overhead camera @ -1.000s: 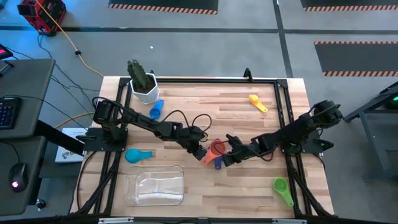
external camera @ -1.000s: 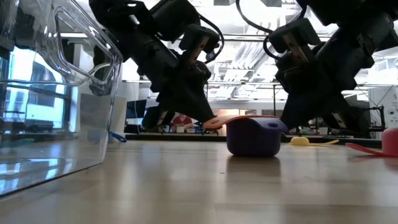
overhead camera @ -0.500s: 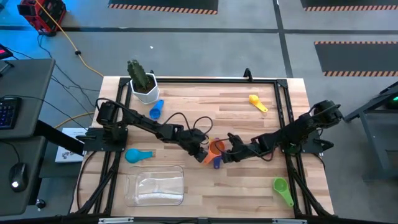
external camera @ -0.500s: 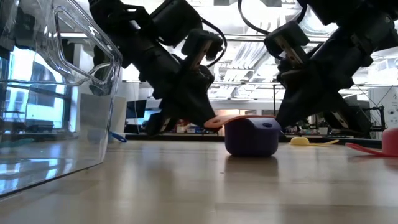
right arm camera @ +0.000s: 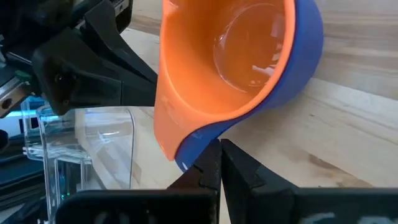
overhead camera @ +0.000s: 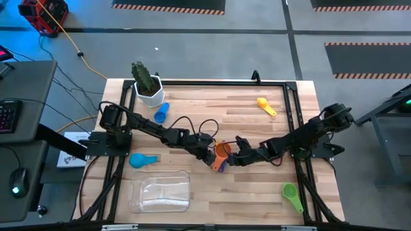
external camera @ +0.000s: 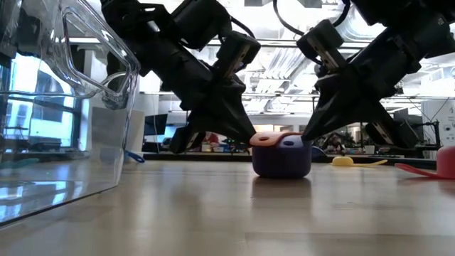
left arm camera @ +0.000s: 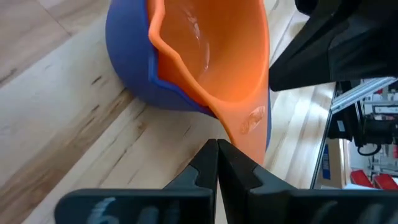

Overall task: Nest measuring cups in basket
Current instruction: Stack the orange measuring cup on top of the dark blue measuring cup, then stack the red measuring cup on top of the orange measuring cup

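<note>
Orange measuring cup (overhead camera: 222,151) sits nested inside the dark blue measuring cup (overhead camera: 221,166), the pair standing on the bare wood near the table's middle, well outside the clear basket (overhead camera: 160,192) at the near edge. Both handles stick out together on one side. Left gripper (overhead camera: 210,158) and right gripper (overhead camera: 238,159) flank the stack, each just beside it; in both wrist views the fingers are pressed tip to tip, holding nothing.

Handling, as a judgement: thin moulded plastic, stiff and light, smooth enough to slide on the wood if nudged. The stacked handles look like the best place to pinch, since one grip there should carry both cups; a grip across the rounded blue wall would likely slip.

Other cups lie scattered, well apart: light blue cup (overhead camera: 142,160) near the left arm's base, another blue cup (overhead camera: 160,114) beside the white cactus pot (overhead camera: 149,92), yellow cup (overhead camera: 266,106) toward the far side, green cup (overhead camera: 291,196) near the right front corner. A red cup edge (external camera: 446,159) shows in the low view.
</note>
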